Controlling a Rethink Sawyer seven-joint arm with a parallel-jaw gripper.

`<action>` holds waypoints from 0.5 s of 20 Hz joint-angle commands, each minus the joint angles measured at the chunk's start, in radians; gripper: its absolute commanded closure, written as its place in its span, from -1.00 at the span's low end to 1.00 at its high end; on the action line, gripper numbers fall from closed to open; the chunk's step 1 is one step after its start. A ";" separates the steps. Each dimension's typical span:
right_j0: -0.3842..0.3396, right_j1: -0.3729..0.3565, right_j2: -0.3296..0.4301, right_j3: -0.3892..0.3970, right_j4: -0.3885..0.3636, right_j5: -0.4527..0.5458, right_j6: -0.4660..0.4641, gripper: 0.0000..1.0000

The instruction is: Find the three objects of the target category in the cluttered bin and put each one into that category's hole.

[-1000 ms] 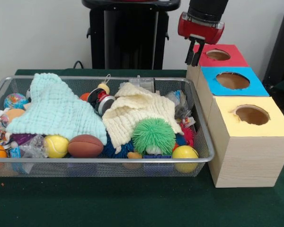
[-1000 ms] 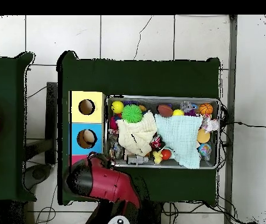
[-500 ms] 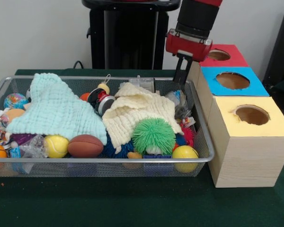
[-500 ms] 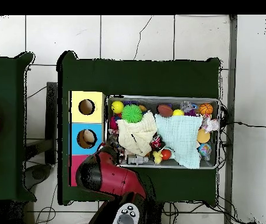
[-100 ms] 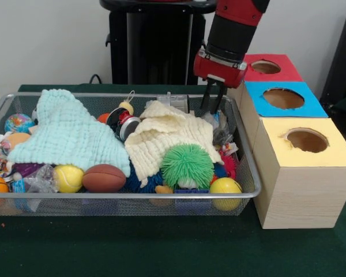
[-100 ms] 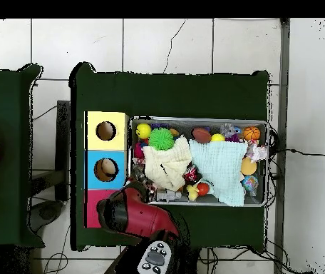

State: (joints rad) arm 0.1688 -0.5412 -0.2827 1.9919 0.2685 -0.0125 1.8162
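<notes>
Arm move: the gripper [image 5: 210,105] has swung from above the red box [image 5: 269,68] over to the back corner of the wire bin [image 5: 242,193], and it has come down, so its tips now hang just above the clutter at the box end.
Tool state: the two dark fingers [image 5: 206,101] hang partly open, a clear gap between them, and nothing shows in it; it looks empty.
Under the tool: crumpled clear plastic wrap [image 5: 218,124] and the edge of the cream knitted cloth [image 5: 167,138], with small toys half hidden beside them.
Boxes: red, blue [image 5: 282,98] and yellow [image 5: 305,144] tops in a row touching the bin's end; the overhead view shows a pale object inside the blue box's hole [image 6: 106,169].
Target things: the category is not named, so I cannot say which pieces count; candidates in the bin include the green spiky ball [image 5: 187,164], the yellow balls [image 5: 225,186] and the toy football [image 5: 104,178], all near the front rail, well apart from the tool.
Meaning: I judge a drop is finished and a new search pass is starting; the mint cloth [image 5: 66,133] and cream cloth cover much of the bin and may hide targets.
</notes>
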 commanded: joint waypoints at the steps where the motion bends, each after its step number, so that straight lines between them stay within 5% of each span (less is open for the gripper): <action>1: -0.006 0.030 0.072 -0.072 0.001 0.058 0.140 -1.00; 10: -0.024 0.021 0.095 -0.067 -0.007 0.073 0.132 -1.00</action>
State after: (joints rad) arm 0.1682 -0.5348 -0.2819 1.9919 0.2685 -0.0125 1.8162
